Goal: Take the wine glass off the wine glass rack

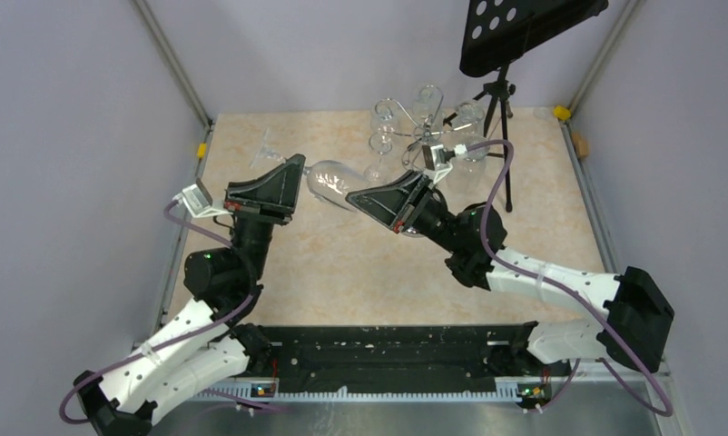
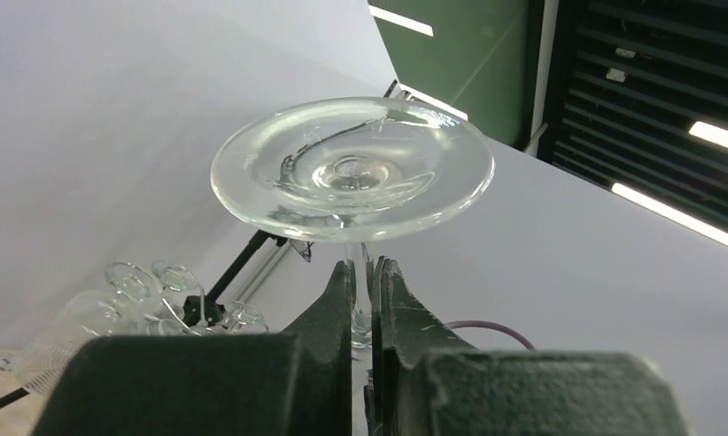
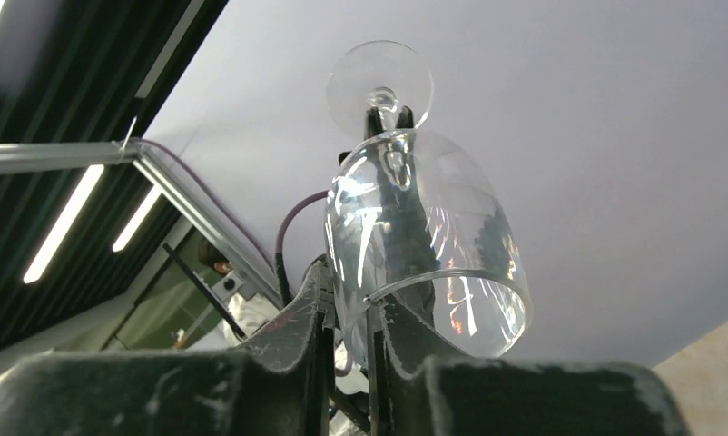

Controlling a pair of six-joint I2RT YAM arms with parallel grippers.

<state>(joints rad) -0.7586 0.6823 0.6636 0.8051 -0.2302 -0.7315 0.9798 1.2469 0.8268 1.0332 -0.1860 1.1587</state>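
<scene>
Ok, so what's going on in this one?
Both arms hold one wine glass between them, in the air and clear of the wine glass rack behind it. The left tool is shut on the stem just under the foot. The right tool pinches the rim of the bowl. The glass lies roughly sideways. Other glasses hang on the rack.

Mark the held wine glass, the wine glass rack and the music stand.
wine glass (image 2: 351, 173), left wrist view, underside of its foot.
wine glass rack (image 1: 423, 136), top view, centre where the wire arms meet.
music stand (image 1: 524, 32), top view, black perforated plate.
</scene>
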